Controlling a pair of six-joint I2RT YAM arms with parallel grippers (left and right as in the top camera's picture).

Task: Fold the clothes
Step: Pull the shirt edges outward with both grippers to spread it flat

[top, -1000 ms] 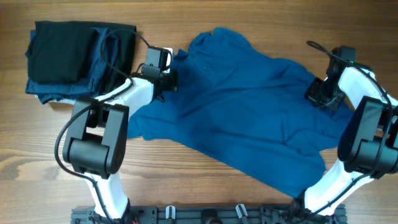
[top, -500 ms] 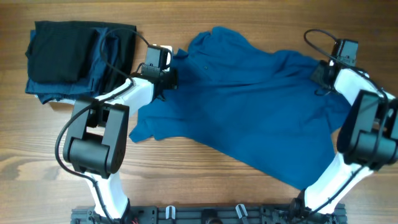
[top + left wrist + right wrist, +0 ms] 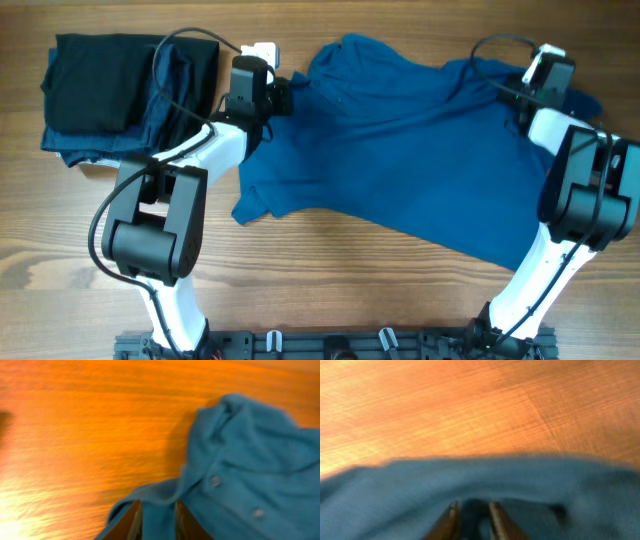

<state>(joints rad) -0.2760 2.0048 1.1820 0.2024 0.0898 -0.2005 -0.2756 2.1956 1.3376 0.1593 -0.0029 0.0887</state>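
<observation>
**Shirt carried to the far side; both grips easing**

Since a second ago, both arms have moved toward the far edge of the table (image 3: 330, 270) and taken the shirt (image 3: 400, 150) with them. The right arm has travelled further, and the cloth now lies more stretched out.

1. Position. The shirt rests on the table between the arms. Its long axis runs across the table from left to right, and the lower right part sags toward the near edge.
2. Left gripper (image 3: 156, 516). It sits at the collar end, just beside the buttons (image 3: 215, 480). The fingers stand a narrow gap apart with cloth in the gap. Whether they pinch it cannot be told.
3. Right gripper (image 3: 472, 516). It sits at the far right edge of the shirt in the same stance: narrow gap, cloth between, grip not determinable.
4. Key relation. The body of the shirt lies on the near side of both grippers. A fold would likely bring an edge that way.
5. Material. Soft, plain blue knit that creases and drapes easily. The table is smooth wood grain. A folded pile of dark clothes (image 3: 110, 90) lies to the left, apart from the shirt.
</observation>
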